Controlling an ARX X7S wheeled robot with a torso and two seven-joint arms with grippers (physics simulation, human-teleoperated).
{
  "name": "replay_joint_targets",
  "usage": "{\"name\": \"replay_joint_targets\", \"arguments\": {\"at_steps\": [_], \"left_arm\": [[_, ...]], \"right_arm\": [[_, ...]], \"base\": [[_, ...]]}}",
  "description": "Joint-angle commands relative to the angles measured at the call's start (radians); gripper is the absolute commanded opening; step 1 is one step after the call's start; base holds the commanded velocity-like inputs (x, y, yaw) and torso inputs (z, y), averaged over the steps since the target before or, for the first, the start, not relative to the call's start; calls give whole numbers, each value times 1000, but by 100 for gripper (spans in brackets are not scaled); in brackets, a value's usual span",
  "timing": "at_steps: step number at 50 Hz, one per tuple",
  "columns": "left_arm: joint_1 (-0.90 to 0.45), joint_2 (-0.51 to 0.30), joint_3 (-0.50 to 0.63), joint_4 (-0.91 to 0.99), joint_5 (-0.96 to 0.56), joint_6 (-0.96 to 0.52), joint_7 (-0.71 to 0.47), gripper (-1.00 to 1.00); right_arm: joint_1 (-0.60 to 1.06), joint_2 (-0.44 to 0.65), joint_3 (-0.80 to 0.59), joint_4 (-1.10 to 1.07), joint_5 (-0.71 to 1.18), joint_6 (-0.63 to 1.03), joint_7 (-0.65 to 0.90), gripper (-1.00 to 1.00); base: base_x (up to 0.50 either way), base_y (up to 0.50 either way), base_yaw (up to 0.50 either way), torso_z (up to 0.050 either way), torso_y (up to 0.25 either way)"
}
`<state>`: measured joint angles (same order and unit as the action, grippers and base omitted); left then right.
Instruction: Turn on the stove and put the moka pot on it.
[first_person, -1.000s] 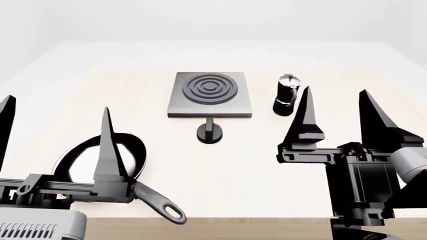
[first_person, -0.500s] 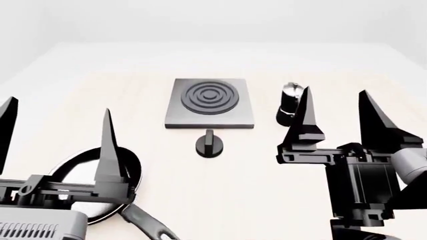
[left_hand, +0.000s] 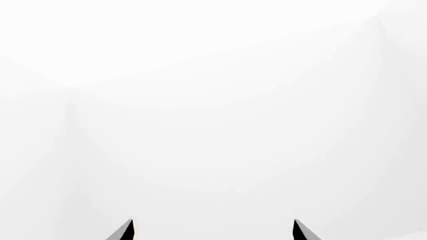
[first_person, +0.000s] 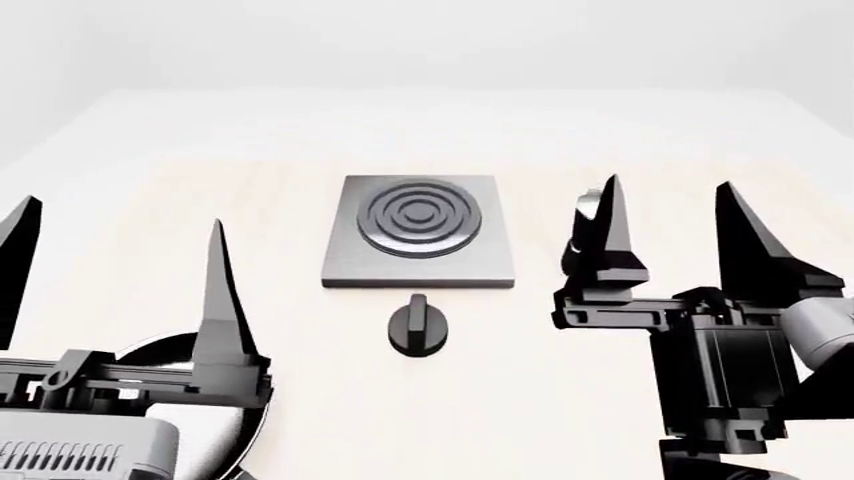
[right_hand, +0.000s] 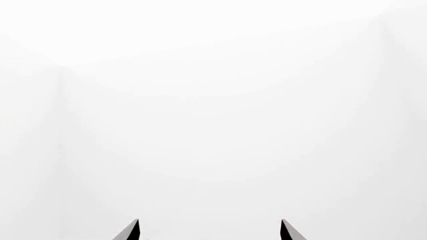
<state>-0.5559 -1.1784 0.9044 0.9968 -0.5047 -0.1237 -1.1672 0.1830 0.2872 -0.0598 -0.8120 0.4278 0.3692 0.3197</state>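
In the head view, the stove (first_person: 418, 231) lay flat at the centre of the frame on the pale surface (first_person: 174, 200), its raised concentric-ring burner (first_person: 420, 215) facing up with nothing on it. The separate round black knob (first_person: 419, 327) sat just below the slab's lower edge, apart from it, with its grip ridge pointing up the frame toward the slab. The moka pot (first_person: 583, 228) stood right of the stove, at about the height of the slab's lower half; it was largely hidden behind one finger of the right tool (first_person: 670, 215), so only part of its silver top and dark body showed. The right tool occupied the right side of the frame with its two pointed fingers spread wide and nothing between them. The left tool (first_person: 118, 250) occupied the lower left, its fingers likewise spread wide and holding nothing. A black frying pan (first_person: 174, 352) lay at the lower left, mostly covered by the left tool's body. Each wrist view showed only two dark fingertips set well apart against a blank white background.
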Motion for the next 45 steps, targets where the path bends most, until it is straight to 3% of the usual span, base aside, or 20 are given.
{"name": "replay_joint_targets", "arguments": {"at_steps": [1, 33, 45], "left_arm": [[-3, 1, 4, -4, -3, 2, 2, 100], [5, 11, 18, -32, 2, 21, 10, 100], [28, 73, 39, -170, -84, 136, 128, 100]], "right_arm": [[2, 8, -8, -3, 6, -1, 11, 100], [-8, 25, -32, 7, 5, -39, 20, 100], [-13, 32, -31, 1, 20, -46, 27, 100]], "base": [[230, 0, 0, 0, 0], [203, 0, 0, 0, 0], [0, 0, 0, 0, 0]]}}
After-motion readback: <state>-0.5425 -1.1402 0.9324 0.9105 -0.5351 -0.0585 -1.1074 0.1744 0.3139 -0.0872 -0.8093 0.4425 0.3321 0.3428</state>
